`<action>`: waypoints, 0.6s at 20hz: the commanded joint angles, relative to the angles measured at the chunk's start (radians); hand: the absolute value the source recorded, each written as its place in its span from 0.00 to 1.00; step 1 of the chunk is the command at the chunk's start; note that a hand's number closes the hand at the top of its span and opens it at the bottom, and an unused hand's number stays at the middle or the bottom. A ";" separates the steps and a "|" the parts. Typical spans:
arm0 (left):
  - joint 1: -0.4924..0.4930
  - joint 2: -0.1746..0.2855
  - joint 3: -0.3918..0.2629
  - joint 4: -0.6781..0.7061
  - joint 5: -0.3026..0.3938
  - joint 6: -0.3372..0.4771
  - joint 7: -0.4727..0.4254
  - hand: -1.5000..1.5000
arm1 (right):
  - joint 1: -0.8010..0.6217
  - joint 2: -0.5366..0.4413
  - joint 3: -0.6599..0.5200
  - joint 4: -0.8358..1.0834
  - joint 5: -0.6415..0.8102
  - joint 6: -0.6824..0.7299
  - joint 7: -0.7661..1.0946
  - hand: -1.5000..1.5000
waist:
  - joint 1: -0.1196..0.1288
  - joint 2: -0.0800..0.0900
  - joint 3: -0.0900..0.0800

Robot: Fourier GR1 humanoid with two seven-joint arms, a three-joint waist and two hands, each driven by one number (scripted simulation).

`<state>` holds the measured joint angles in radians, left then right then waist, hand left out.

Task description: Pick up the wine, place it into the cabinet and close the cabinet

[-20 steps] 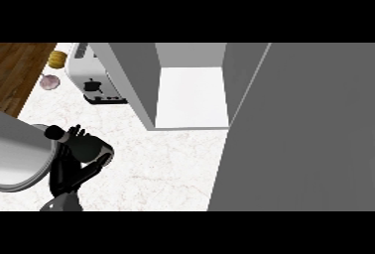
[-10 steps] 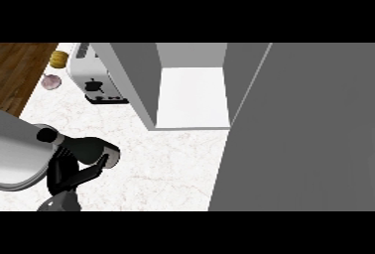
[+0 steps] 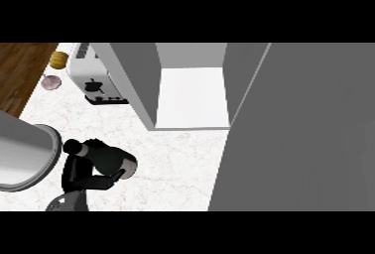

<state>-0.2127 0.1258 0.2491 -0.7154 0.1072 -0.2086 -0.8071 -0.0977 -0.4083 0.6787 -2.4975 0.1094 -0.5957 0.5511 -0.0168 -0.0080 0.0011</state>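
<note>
The wine bottle [image 3: 121, 159] is a dark body with a pale band, mostly in view in my left hand [image 3: 82, 171], which is curled round it over the white counter at lower left. A grey round-rimmed object [image 3: 22, 154] fills the left edge; my grey left forearm shows at the bottom. The cabinet [image 3: 190, 96] stands open up and to the right of the hand, showing a bare white floor inside. Its grey side wall [image 3: 135, 79] faces the hand. The big grey door [image 3: 300, 129] hangs open across the right half of the view. My right hand does not show.
A white toaster [image 3: 92, 77] stands against the cabinet's left wall. Behind it are a small yellow item [image 3: 58, 59] and a pink one [image 3: 51, 82]. A brown wooden strip [image 3: 22, 74] borders the marble counter [image 3: 176, 163] at upper left.
My left hand, curled on the bottle, has shifted right toward the cabinet and a little down in the view; the forearm has shifted right with it.
</note>
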 commanded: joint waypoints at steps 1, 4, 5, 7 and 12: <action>0.040 -0.010 -0.103 -0.052 -0.051 -0.105 0.020 1.00 | 0.032 -0.007 0.053 -0.095 0.097 -0.009 0.028 0.00 | 0.005 -0.001 -0.002; 0.036 -0.019 -0.138 -0.108 -0.035 -0.170 0.090 1.00 | 0.025 -0.035 -0.029 -0.150 0.037 -0.005 0.059 0.00 | 0.008 0.001 -0.001; 0.085 -0.025 -0.151 -0.158 -0.026 -0.197 0.083 1.00 | 0.048 -0.037 0.030 -0.157 0.093 -0.015 0.040 0.00 | 0.009 -0.003 -0.001; 0.045 -0.082 -0.167 -0.177 -0.015 -0.165 0.136 1.00 | 0.076 -0.077 -0.040 -0.167 0.015 0.013 0.014 0.00 | 0.007 0.002 0.000; 0.187 -0.100 -0.227 -0.384 -0.020 -0.158 0.185 1.00 | 0.140 -0.105 0.027 -0.230 0.081 -0.009 0.008 0.00 | 0.008 -0.002 -0.001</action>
<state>-0.0884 0.0622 0.0704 -0.9921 0.0930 -0.3697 -0.6552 -0.0359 -0.4612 0.6773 -2.5075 0.1025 -0.6133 0.4925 -0.0076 -0.0088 0.0005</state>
